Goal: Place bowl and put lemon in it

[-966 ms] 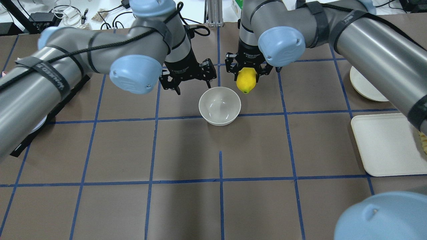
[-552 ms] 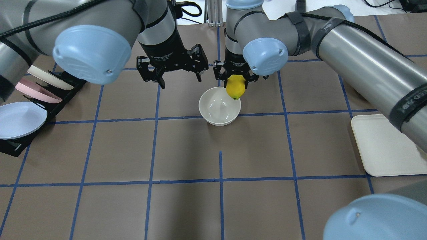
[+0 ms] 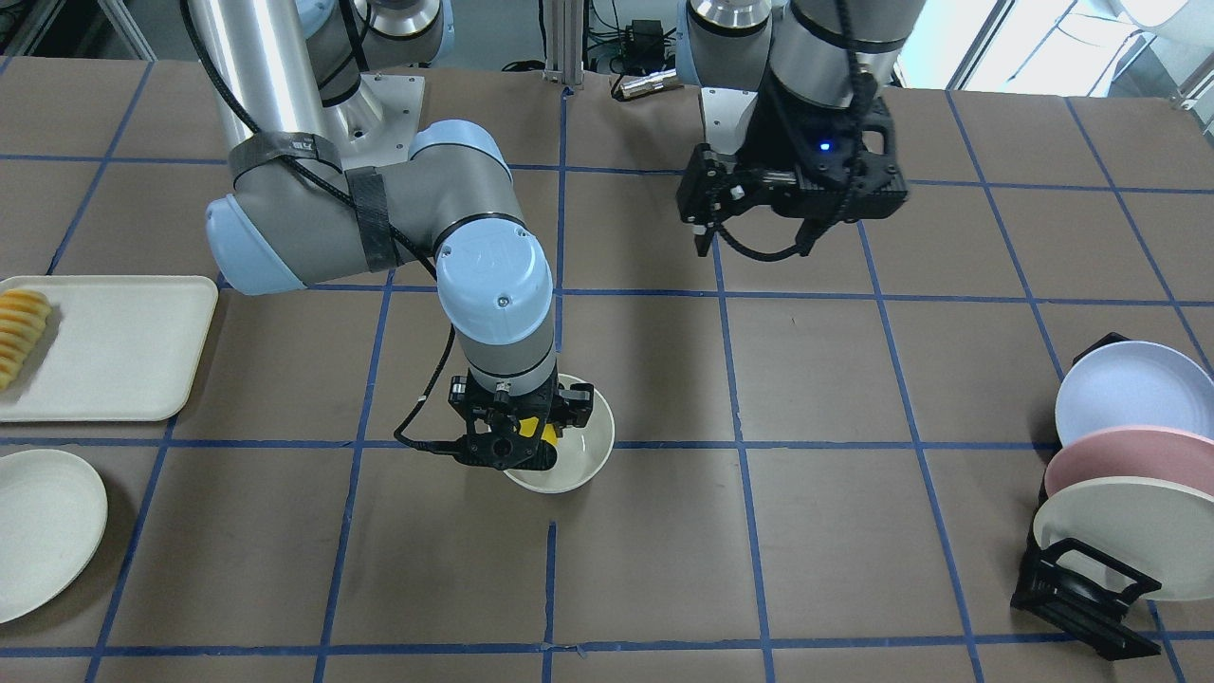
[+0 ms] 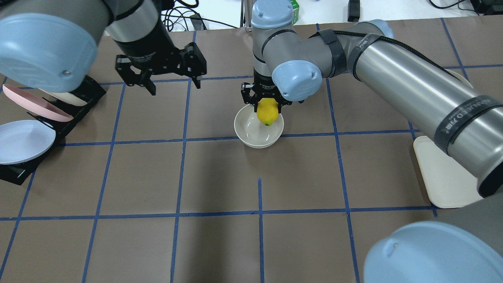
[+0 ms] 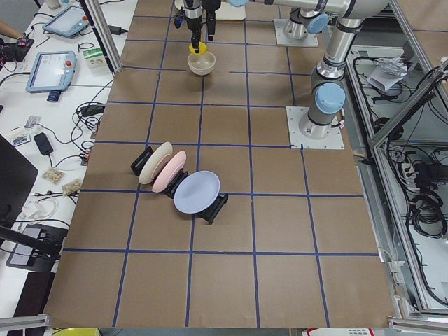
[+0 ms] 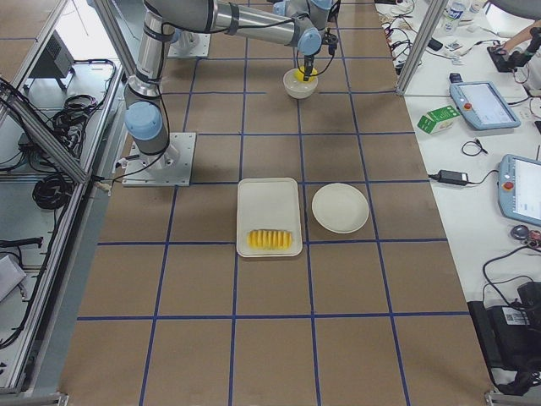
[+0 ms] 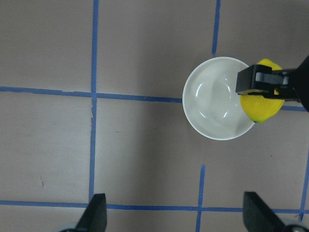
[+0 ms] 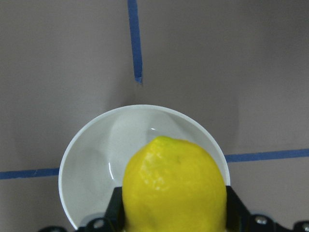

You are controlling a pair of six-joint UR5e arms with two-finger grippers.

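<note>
My right claw (image 4: 267,105) is pinching the lemon (image 4: 267,114) between its 2 fingers, with the fruit's long axis roughly level. The lemon hangs over the bowl (image 4: 251,135), its tip over the glossy inside; seen from the table's left end it sits above the bowl, not resting in it. The bowl stands upright on the brown table (image 4: 220,177), across a blue tape line (image 4: 157,139), near the middle of the grid. My left claw (image 4: 175,87) is spread wide with nothing between its fingers; it hovers well apart from the bowl, toward my left, and its wrist camera looks straight down on bowl and lemon. On my left a black rack (image 3: 1081,593) holds 3 plates on edge: lavender, pink, cream. On my right lies a cream tray (image 3: 114,351) with a ridged, yellow-orange bread-like piece at one end; just beside it lies a flat cream plate (image 3: 38,531).
</note>
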